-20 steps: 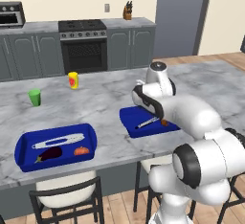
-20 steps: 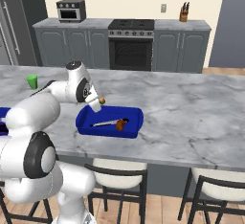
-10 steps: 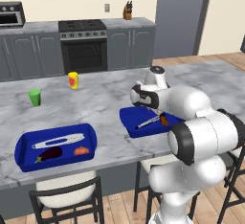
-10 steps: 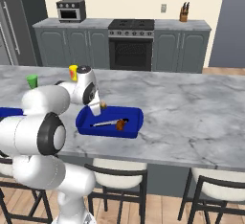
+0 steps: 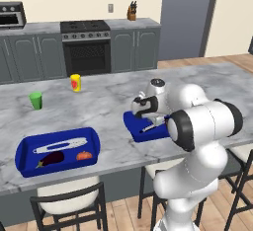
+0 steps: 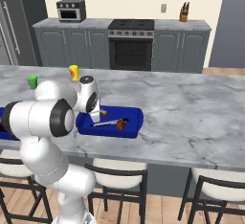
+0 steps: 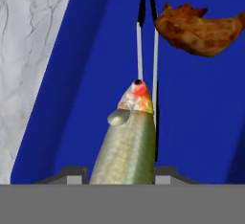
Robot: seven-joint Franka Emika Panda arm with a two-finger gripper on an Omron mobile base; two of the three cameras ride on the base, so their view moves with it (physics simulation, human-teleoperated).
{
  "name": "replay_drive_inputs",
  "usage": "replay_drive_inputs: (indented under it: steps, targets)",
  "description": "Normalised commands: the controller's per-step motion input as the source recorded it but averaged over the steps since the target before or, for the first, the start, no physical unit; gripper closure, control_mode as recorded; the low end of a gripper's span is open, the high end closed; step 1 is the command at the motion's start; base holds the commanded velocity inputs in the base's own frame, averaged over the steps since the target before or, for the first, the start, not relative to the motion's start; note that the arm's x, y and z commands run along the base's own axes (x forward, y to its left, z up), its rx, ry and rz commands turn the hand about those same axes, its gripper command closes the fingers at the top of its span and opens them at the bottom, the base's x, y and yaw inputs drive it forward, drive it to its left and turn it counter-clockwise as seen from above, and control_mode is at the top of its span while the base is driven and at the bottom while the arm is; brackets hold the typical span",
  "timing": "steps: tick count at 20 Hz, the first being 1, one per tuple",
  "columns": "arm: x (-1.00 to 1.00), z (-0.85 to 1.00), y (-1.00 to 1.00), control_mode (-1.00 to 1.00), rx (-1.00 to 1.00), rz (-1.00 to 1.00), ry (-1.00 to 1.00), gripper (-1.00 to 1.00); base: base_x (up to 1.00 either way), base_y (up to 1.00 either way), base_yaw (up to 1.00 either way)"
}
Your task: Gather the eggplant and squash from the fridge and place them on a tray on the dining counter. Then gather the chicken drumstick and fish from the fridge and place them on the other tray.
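Silver-green, scaly fish (image 7: pixel 128 141) is clamped between the two fingers of the hand (image 7: pixel 122 173), head pointing away from the camera, over the deep blue floor of the nearer blue rectangular tray (image 6: pixel 135 117). The hand is narrowed onto the fish body, not closed empty.

Change noted: over the last second the arm has swung inward from beside the tray to a folded posture with the hand above the tray's near end. The fish has travelled with the hand and is now inside the tray's outline.

Contents of this tray: a browned chicken drumstick (image 7: pixel 198 27) lying on the floor, ahead of the fish and to its right, apart from it; a thin pair of metal tongs (image 7: pixel 148 50) lies between them.

The second blue tray (image 5: pixel 24 148), further along the grey marble bench (image 5: pixel 108 101), holds a dark purple eggplant (image 5: pixel 52 159) and a small orange squash (image 5: pixel 84 155).

Judgement: vegetables are done, drumstick is placed, and only the release of the fish remains. Whether the fish already touches the tray floor cannot be told.
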Motion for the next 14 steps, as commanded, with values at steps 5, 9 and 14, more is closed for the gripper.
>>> replay_drive_inputs:
  steps: [5,9,14]
  targets:
    - [0.3,-0.11,0.0,-1.0,0.0,-0.02,0.05,1.0,0.0,0.0,0.0]
    - [0.23,-0.26,0.0,-1.0,0.0,0.0,0.09,1.0,0.0,0.0,0.0]
    - [0.21,-0.32,-0.05,-1.0,0.0,0.0,0.07,1.0,0.0,0.0,0.0]
